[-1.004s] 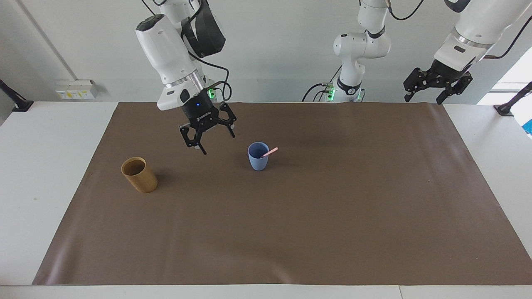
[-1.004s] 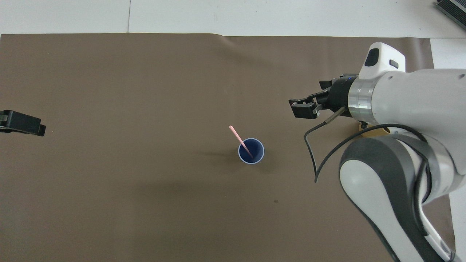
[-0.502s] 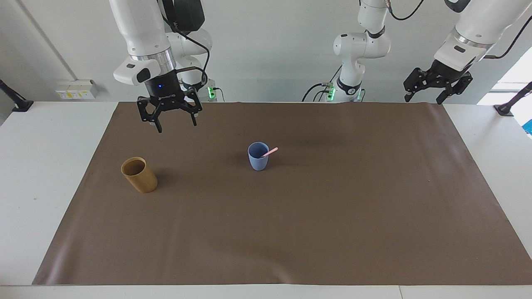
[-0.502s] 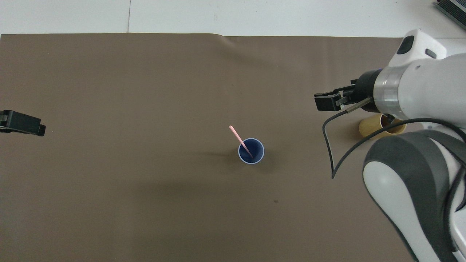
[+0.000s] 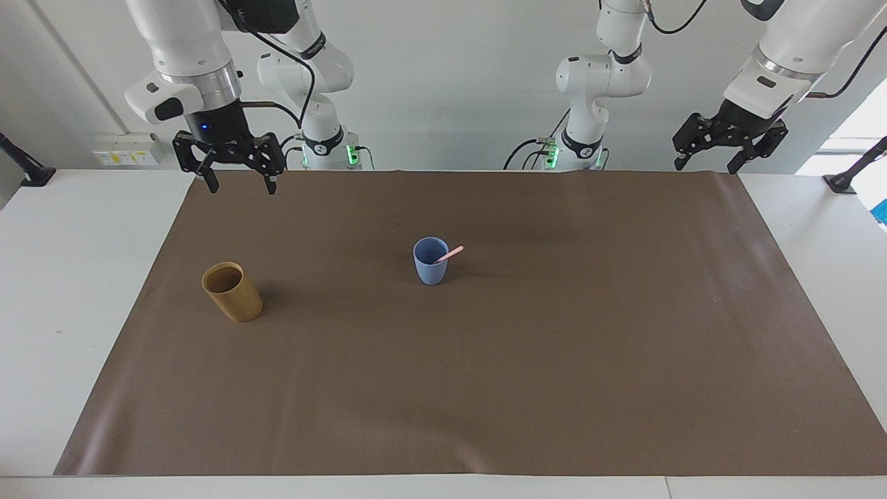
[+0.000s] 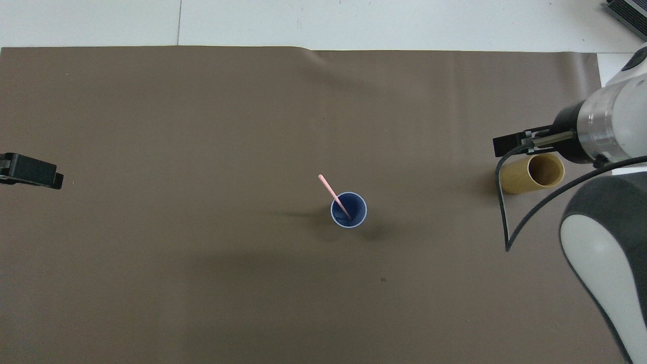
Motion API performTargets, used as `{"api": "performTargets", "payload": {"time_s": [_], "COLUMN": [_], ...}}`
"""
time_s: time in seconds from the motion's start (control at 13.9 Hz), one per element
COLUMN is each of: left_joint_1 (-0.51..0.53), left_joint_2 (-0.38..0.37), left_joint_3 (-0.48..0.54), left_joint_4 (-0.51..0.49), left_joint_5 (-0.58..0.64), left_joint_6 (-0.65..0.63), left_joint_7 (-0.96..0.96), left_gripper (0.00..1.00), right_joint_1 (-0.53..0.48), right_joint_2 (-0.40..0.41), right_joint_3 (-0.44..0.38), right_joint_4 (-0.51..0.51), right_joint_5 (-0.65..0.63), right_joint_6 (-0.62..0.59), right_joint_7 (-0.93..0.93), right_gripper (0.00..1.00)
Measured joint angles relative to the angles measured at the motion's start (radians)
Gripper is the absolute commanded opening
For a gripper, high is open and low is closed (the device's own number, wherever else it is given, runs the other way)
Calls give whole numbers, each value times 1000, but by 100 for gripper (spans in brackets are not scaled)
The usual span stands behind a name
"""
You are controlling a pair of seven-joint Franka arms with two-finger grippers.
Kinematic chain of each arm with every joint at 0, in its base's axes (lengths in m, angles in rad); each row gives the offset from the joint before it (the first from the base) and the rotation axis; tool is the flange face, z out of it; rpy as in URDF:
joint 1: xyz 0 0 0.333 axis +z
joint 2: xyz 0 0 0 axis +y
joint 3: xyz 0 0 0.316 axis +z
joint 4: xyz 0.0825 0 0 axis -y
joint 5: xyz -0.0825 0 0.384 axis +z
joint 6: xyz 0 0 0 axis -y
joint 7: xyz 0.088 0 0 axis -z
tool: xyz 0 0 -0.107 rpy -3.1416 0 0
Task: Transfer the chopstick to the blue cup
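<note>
The blue cup stands upright near the middle of the brown mat; it also shows in the overhead view. The pale pink chopstick stands in it, leaning on the rim toward the left arm's end. My right gripper is open and empty, raised over the mat near the tan cup at the right arm's end; in the overhead view it covers the spot beside the tan cup. My left gripper is open and empty, waiting raised over its end of the mat.
A tan bamboo-coloured cup stands upright and empty on the mat toward the right arm's end. The brown mat covers most of the white table.
My right gripper has drawn back from beside the blue cup, rising and moving toward the robots and the right arm's end. The cups, the chopstick and the left arm have not moved.
</note>
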Motion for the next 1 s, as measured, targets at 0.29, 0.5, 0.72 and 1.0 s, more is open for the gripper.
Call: {"api": "performTargets", "payload": {"time_s": [0.29,0.5,0.72,1.0], "left_joint_1": [0,0,0,-1], "left_joint_2": [0,0,0,0], "left_joint_3": [0,-2,-6,-15], "left_joint_4": [0,0,0,0], "left_joint_5": [0,0,0,0], "left_joint_6": [2,2,2,2], "left_joint_7": [0,0,0,0], "left_gripper": [100,100,100,100], "right_joint_1": [-27,-28,-32,-33], "right_joint_2": [-26,-31,-40,-56], "right_joint_3": [3,3,-35,-46], "right_joint_4": [-16,-21,-17,-20], "right_joint_5": [18,18,18,18], "right_joint_6": [-21,-21,-29,-39], "right_joint_7": [87,90,82,17], "right_gripper": [100,100,100,100]}}
